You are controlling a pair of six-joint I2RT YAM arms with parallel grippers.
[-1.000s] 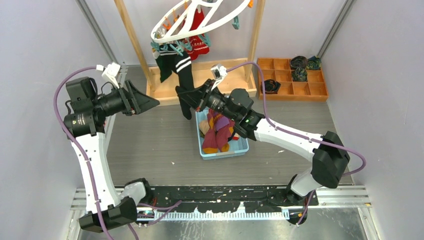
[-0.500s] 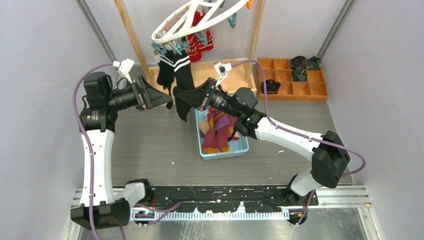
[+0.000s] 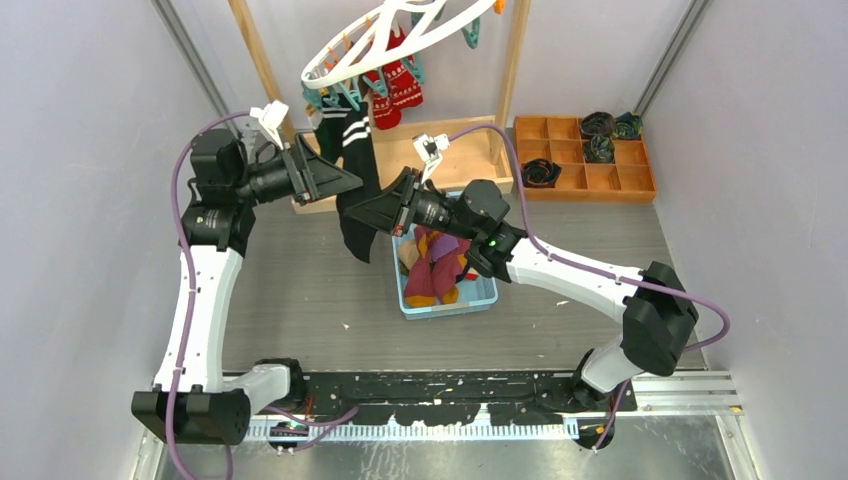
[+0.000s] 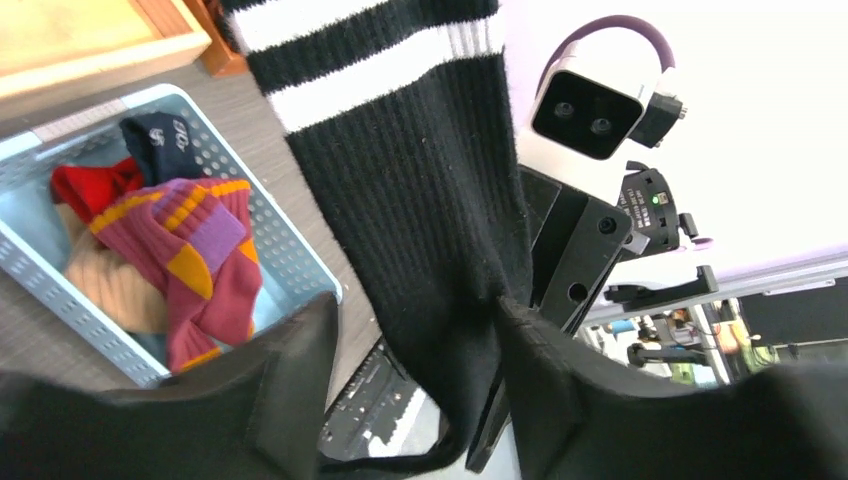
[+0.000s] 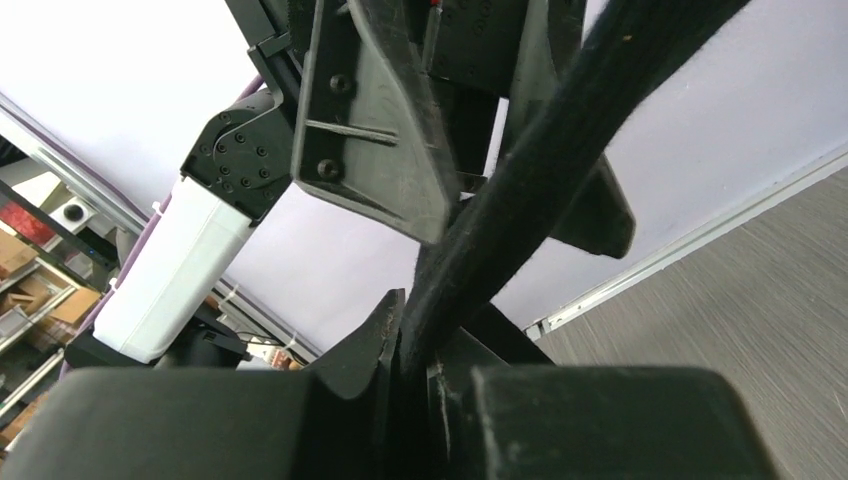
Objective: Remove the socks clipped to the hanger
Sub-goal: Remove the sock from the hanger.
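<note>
While right gripper [image 5: 415, 335] pinches black sock [image 4: 410, 180], left gripper [image 4: 415, 308] open astride it, seen from left wrist.

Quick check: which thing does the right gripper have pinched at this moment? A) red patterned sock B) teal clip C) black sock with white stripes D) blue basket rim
C: in the right wrist view the right gripper is closed on the black sock, whose dark fabric runs up from between its fingers.

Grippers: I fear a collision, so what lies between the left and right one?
The black sock hangs between the left gripper and right gripper; the top view shows it.
</note>
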